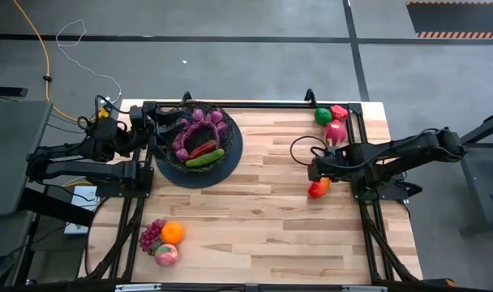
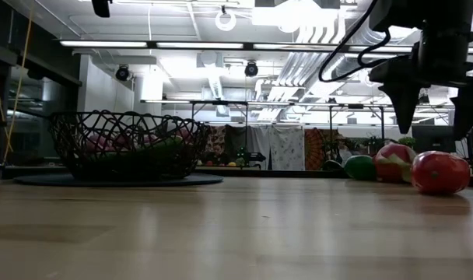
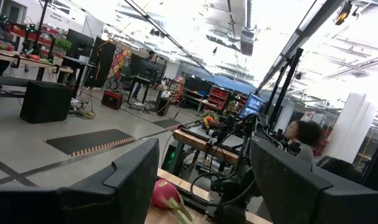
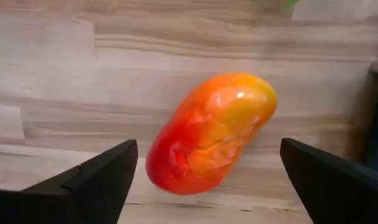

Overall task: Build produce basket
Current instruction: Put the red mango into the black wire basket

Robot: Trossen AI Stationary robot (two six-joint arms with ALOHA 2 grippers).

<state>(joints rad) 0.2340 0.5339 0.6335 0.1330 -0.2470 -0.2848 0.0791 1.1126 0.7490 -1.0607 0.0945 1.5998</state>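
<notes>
Light plank table (image 1: 263, 219): right gripper (image 4: 204, 180) fingers wide open, empty, straddling red-orange mango (image 4: 209, 134) near right edge; lower squarely, close mid-body.

Glossy mango (image 4: 211, 132); wooden table (image 1: 271, 219)

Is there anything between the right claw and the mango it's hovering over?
Nothing visible. The right claw is open directly above the mango, which lies alone on bare table between its fingers. The peppers and dragon fruit sit apart, toward the table's far edge.
</notes>
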